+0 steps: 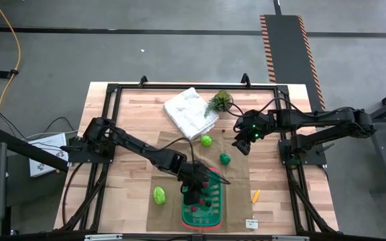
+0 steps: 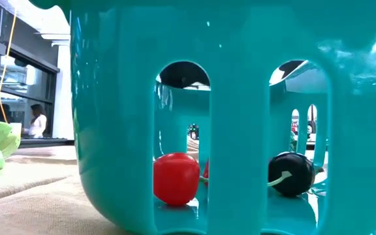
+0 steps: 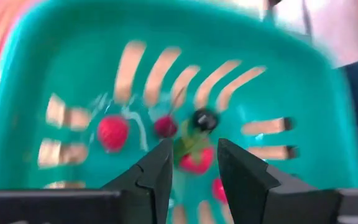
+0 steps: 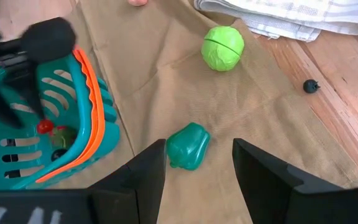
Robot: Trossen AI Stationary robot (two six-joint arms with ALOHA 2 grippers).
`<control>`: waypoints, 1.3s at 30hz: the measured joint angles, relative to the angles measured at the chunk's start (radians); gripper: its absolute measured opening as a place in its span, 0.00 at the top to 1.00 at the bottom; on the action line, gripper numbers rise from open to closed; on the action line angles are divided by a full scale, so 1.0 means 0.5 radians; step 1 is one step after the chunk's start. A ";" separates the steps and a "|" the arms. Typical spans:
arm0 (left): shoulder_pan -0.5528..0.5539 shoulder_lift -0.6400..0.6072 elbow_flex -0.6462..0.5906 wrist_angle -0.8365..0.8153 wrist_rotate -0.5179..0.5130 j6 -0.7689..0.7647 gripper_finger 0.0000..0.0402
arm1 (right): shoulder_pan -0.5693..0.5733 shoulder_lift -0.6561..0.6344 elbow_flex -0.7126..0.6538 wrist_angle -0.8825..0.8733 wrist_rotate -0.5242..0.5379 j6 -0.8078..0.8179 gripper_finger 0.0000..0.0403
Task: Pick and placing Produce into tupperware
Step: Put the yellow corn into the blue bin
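The tupperware, a teal slotted basket [image 1: 210,213] with an orange rim [image 4: 91,106], stands near the table's front edge. In it lie small red pieces [image 3: 112,132], a strawberry-like one [image 3: 197,160] and a black piece [image 3: 204,118]. My left gripper [image 3: 194,146] hangs open inside the basket, just above the strawberry piece, one finger on either side of it. My right gripper [image 4: 199,145] hovers open above a dark green pepper [image 4: 188,149] lying on the brown mat. A round light green piece [image 4: 222,48], a leafy green piece [image 1: 159,195] and an orange carrot [image 1: 255,195] lie loose around the basket.
A folded white cloth [image 1: 191,110] and a small potted plant [image 1: 220,102] sit at the far edge. A brown mat [image 1: 179,167] lies under the basket. A small black bit [image 4: 311,86] lies on the bare wood. A white tag [image 1: 251,223] is at the front right.
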State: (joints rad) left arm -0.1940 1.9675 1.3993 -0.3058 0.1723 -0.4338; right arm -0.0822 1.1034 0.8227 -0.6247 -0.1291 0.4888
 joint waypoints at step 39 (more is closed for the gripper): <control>0.272 -0.310 0.775 -2.053 -0.527 0.426 1.00 | 0.264 -0.542 -0.002 -0.564 0.158 0.316 0.56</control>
State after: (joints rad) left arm -0.0582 1.8125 1.7869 -1.3323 -0.0912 -0.2207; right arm 0.0496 0.8326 0.8215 -0.9067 -0.0501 0.6466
